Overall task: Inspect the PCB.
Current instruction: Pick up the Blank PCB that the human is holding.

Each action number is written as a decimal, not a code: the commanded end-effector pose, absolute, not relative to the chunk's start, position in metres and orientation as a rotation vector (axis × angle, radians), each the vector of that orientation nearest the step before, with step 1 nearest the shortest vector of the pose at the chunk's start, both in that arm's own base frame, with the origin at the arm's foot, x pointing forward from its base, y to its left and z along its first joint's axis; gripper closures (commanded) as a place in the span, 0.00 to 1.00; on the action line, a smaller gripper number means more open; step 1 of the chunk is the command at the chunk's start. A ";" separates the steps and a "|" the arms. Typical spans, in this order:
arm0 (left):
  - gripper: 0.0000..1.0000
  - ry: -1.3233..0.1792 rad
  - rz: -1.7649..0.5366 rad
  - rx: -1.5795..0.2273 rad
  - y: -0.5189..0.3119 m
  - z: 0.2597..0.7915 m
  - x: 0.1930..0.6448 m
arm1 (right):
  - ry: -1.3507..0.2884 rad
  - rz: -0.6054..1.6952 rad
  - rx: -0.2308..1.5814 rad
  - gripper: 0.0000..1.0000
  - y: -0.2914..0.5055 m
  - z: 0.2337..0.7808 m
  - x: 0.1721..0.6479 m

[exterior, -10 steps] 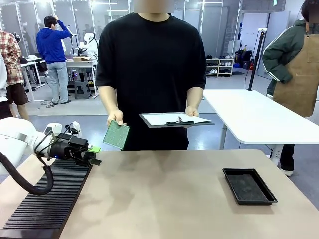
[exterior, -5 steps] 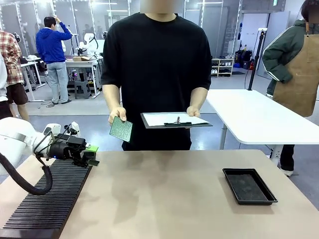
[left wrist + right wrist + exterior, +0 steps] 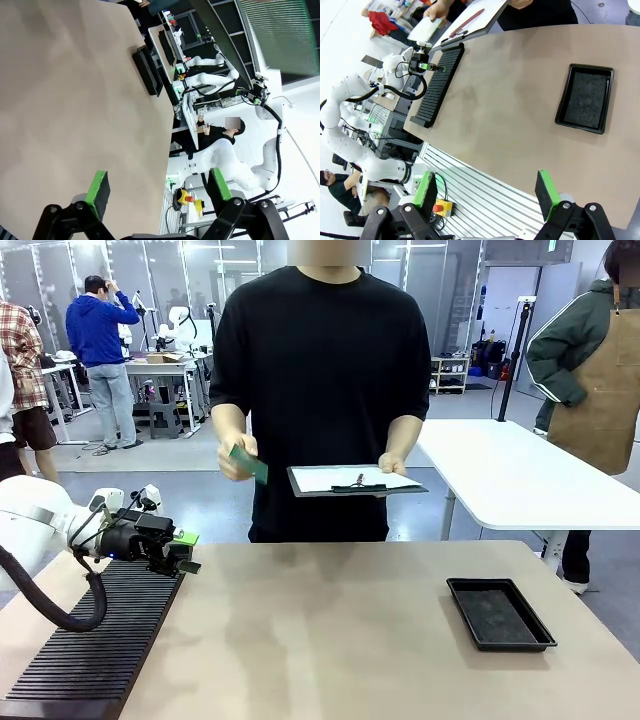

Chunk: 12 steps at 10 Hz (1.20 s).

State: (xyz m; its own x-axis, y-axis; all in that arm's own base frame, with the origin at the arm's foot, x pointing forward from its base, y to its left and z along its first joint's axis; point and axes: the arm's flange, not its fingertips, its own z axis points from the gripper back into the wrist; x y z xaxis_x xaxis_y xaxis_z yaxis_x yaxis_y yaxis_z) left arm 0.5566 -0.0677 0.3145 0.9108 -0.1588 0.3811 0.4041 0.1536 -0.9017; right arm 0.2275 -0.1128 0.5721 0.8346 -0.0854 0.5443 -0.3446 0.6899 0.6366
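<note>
Open tabletop [image 3: 330,640] runs wide between the ribbed black mat [image 3: 95,645] at left and the black tray [image 3: 500,613] at right. The left gripper [image 3: 190,552], jaws apart, blocks the mat's far end. The person's clipboard [image 3: 355,480] and hand [image 3: 236,462] with PCB [image 3: 250,465] hang beyond the far edge.

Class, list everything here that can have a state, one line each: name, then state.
PCB: held up off the table, tilted, in the person's hand.
Clipboard: held level in the person's other hand, paper clipped on.
Black tray: lying flat on the table.
Left gripper: jaws open, holding nothing, over the ribbed mat.
Right gripper: jaws open, holding nothing, high above the table.
</note>
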 end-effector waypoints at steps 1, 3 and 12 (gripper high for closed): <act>0.00 -0.214 -0.414 -1.365 -0.069 0.317 0.556 | -0.590 0.172 0.812 0.00 -0.113 0.572 0.228; 0.00 -0.214 -0.414 -1.365 -0.069 0.317 0.556 | -0.590 0.172 0.812 0.00 -0.113 0.572 0.228; 0.00 -0.038 -0.287 -0.893 0.009 0.498 0.464 | -0.590 0.172 0.812 0.00 -0.113 0.572 0.228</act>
State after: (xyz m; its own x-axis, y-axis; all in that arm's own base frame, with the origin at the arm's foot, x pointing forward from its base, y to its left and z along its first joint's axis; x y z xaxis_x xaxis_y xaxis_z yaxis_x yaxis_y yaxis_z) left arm 0.4953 0.0041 0.4825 0.9552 -0.2153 0.2030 0.2876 0.5140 -0.8082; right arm 0.2277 -0.1127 0.5719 0.8350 -0.0852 0.5437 -0.3439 0.6905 0.6363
